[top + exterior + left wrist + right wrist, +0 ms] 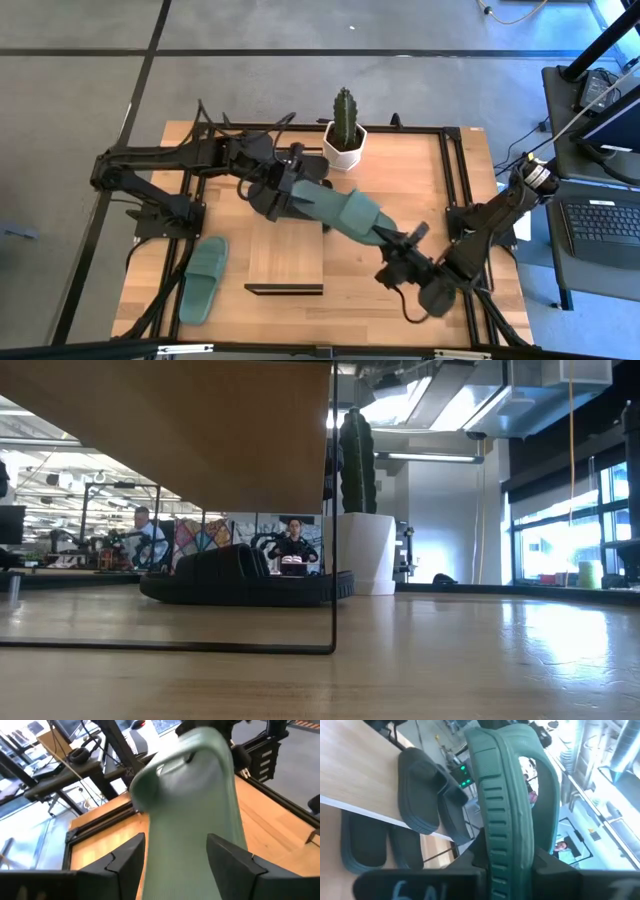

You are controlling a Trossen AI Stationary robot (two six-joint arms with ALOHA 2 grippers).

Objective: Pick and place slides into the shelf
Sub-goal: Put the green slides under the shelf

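One green slide (345,213) spans frame centre above the shelf (287,262): right gripper (393,243) clamps its lower-right end, left gripper (296,196) fingers spread at its upper-left end.

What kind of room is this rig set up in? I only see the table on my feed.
Most likely an open-plan lab or office workspace. The low view shows people seated at desks under long ceiling lights, and the high view shows a laptop on a cart beside the table, on a grey floor.
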